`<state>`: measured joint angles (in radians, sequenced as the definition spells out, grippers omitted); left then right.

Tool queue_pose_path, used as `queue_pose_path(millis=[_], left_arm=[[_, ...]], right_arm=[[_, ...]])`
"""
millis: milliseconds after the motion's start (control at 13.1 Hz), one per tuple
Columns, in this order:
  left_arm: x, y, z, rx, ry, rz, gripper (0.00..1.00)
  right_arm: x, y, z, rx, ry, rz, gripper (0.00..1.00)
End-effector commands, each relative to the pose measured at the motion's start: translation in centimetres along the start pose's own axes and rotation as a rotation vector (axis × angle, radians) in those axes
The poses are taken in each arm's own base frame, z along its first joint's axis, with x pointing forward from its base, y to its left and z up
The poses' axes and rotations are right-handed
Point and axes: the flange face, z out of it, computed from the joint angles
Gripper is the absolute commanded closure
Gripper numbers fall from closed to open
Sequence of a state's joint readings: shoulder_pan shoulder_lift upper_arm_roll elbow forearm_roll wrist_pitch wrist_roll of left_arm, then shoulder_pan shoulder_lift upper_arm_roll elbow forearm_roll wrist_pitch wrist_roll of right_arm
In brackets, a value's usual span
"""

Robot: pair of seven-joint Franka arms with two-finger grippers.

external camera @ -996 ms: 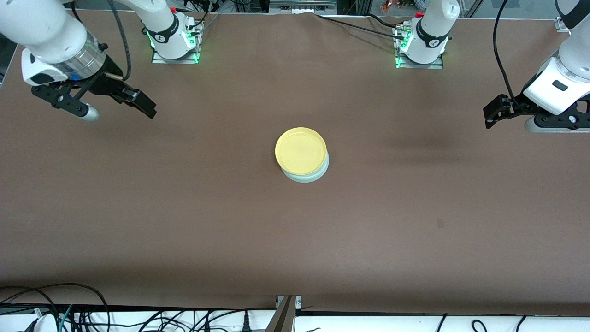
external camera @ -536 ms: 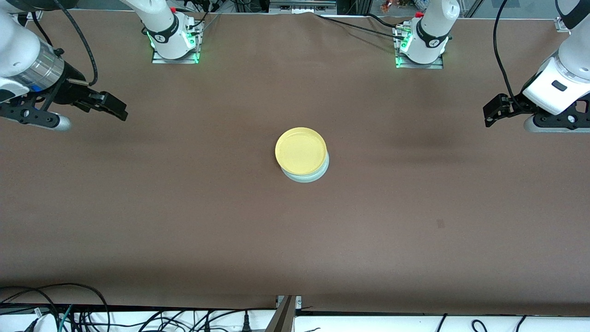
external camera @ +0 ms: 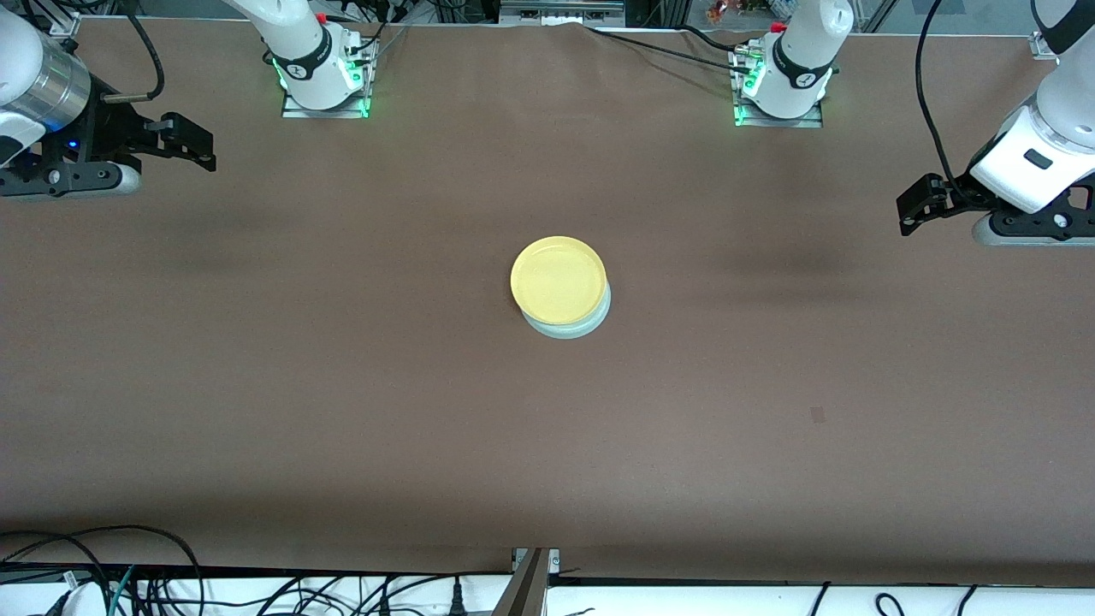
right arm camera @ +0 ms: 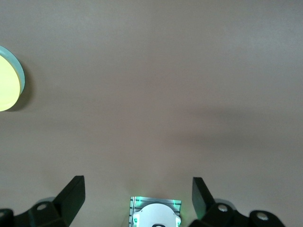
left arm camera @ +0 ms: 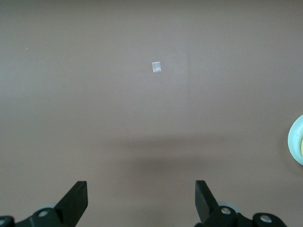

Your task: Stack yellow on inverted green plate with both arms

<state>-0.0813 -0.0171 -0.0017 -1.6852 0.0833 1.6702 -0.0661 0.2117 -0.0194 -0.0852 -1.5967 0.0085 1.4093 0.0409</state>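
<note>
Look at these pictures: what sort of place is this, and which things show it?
Probably a robotics lab: two arms bolted on plates to a brown-covered table, loose cables along its edge, and only test props, a yellow plate stacked on a green plate.

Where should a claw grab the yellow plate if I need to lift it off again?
By its raised rim, one finger inside and one outside. The yellow plate lies flat, upright, on the green plate, so come from above at the edge farther from the front camera, where it overhangs the green one.
</note>
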Motion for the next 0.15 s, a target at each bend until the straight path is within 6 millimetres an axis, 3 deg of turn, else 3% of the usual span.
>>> queue_pose_path(millis=[0, 77], left_arm=[[0.15, 0.09, -0.64, 0.027, 0.0, 0.001, 0.0], [0.15, 0.09, -0.64, 0.027, 0.0, 0.001, 0.0]], right_arm=[[-0.45, 0.36, 0.21, -0.029, -0.009, -0.017, 0.0], [-0.35, 0.39, 0.13, -0.032, 0.0, -0.009, 0.0]])
